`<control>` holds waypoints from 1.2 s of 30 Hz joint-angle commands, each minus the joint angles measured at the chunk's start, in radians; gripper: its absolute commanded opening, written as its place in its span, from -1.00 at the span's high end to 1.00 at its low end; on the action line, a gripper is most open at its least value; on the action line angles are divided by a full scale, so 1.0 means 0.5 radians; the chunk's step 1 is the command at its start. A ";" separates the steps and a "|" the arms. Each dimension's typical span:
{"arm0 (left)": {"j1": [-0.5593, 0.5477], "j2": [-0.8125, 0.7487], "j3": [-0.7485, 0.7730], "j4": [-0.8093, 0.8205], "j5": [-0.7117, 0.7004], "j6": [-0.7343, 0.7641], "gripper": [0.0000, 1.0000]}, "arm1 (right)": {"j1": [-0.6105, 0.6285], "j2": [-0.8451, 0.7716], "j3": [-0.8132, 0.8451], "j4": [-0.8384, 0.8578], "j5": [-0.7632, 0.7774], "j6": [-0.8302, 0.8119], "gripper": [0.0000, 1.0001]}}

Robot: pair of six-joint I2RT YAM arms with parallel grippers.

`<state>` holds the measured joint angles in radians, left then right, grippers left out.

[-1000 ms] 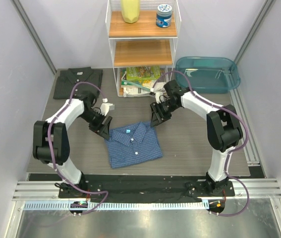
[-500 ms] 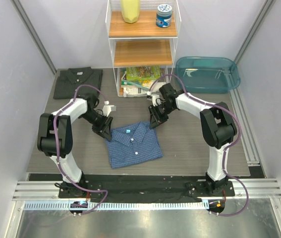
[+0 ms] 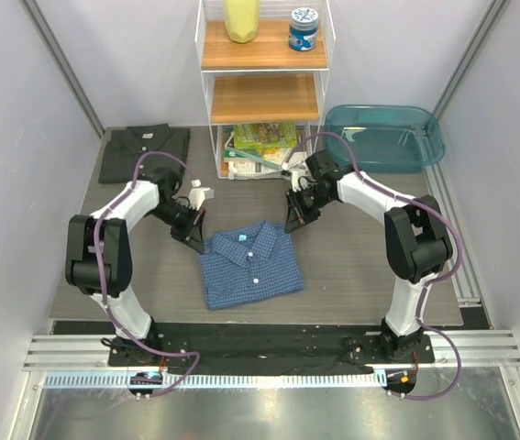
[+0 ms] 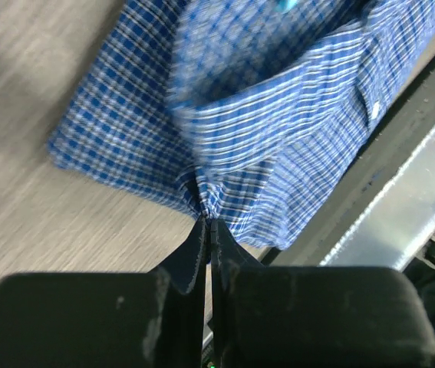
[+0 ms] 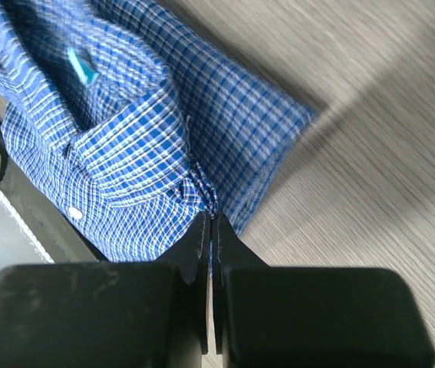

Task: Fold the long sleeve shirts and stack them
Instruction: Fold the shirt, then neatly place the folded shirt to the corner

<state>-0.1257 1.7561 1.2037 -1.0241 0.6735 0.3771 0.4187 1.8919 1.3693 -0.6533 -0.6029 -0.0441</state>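
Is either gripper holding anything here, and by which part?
Both pinch the blue shirt at its collar-end corners: left gripper the left corner, right gripper the right.

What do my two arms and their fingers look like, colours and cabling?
Both match: white shells, black joints and bases. A loose purple cable runs along the left arm and the right arm alike. The fingers are matte black, tapering to thin flat tips. No markings are readable.

The left arm (image 3: 131,206) and right arm (image 3: 365,192) are built of rounded white shells between bulky black joint housings, each trailed by a looping purple cable (image 3: 160,156), standing on a black base plate (image 3: 260,344), and tipped with matte black, faintly scuffed wedge-shaped fingers (image 4: 182,264).
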 commanded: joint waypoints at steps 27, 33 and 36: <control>-0.362 0.356 0.638 0.251 -0.080 0.414 -0.50 | -0.260 -0.216 -0.026 -0.019 0.111 0.082 -0.68; -0.448 0.684 0.884 0.063 0.003 0.525 -0.45 | -0.405 -0.314 -0.085 -0.080 0.120 0.054 -0.71; -0.454 0.850 0.992 -0.077 0.067 0.547 -0.38 | -0.417 -0.351 -0.118 -0.099 0.111 0.048 -0.71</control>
<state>-0.3439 2.1269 1.6203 -0.9398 0.6304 0.5903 0.2081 1.7721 1.3361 -0.6685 -0.5434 -0.0029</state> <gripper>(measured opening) 0.717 0.854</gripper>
